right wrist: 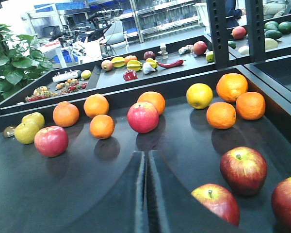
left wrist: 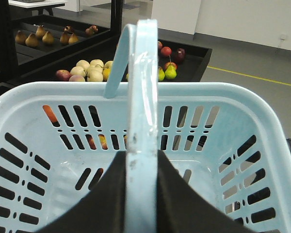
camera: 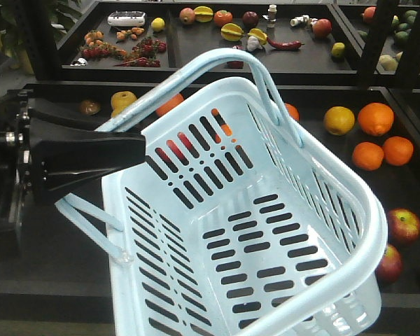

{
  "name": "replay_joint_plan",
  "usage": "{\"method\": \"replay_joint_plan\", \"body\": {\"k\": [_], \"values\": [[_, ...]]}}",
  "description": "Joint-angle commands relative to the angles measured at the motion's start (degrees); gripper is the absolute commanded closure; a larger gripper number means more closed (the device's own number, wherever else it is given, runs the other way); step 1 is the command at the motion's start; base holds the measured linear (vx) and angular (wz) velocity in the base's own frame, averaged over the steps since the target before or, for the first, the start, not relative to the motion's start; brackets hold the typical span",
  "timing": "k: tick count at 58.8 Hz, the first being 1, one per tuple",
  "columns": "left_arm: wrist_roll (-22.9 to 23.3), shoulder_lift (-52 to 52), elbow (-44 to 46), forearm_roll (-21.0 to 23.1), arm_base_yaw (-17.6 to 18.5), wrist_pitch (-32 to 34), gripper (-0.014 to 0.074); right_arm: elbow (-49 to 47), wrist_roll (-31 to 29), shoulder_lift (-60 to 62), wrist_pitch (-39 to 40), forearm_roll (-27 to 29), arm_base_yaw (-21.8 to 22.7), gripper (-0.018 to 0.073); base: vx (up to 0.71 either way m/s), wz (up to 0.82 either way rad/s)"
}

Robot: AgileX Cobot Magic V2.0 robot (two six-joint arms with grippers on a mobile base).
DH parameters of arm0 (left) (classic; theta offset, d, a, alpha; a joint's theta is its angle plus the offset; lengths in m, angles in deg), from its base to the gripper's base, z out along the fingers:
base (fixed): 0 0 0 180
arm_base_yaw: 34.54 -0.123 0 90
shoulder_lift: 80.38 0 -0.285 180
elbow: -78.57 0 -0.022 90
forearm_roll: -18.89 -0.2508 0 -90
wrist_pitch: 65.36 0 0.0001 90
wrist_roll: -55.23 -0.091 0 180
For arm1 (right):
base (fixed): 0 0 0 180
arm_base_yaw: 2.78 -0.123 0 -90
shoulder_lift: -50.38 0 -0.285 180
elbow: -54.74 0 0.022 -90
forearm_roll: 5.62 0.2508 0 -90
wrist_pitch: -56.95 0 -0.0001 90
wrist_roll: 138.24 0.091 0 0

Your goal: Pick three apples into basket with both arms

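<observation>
The pale blue basket point(camera: 266, 231) hangs tilted in the air and fills the front view. It has nothing inside. My left gripper point(camera: 141, 149) is shut on one of its hoop handles point(left wrist: 141, 111), black fingers point(left wrist: 184, 194) pressed on both sides. Three dark red apples point(right wrist: 243, 170) point(right wrist: 217, 203) point(right wrist: 287, 201) lie on the black shelf to the lower right of my right gripper point(right wrist: 146, 154). That gripper is shut with nothing in it and sits just above the shelf. In the front view two of the apples point(camera: 404, 225) point(camera: 388, 264) show right of the basket.
Several oranges point(right wrist: 221, 114) and a yellow fruit point(right wrist: 199, 95) lie beyond the apples. Brighter pink-red apples point(right wrist: 142, 117) point(right wrist: 51, 141) rest mid-shelf and left. A raised black shelf edge point(right wrist: 281, 109) runs along the right. A farther tray point(camera: 196, 35) holds mixed produce.
</observation>
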Motion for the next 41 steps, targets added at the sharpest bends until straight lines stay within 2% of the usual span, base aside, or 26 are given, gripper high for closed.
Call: {"method": "replay_joint_plan", "body": {"k": [1,41], "values": [[0.5,-1.3,1.7,-1.0,0.4,-1.8,0.0602,0.6,-0.5,0.7,4.1,-0.8,0.3,0.0564,0.06,-0.07],[0.5,-1.3,1.7,-1.0,0.4,-1.8,0.0602,0.6,-0.5,0.7,4.1,-0.8,0.3,0.0564,0.09,0.00]]}}
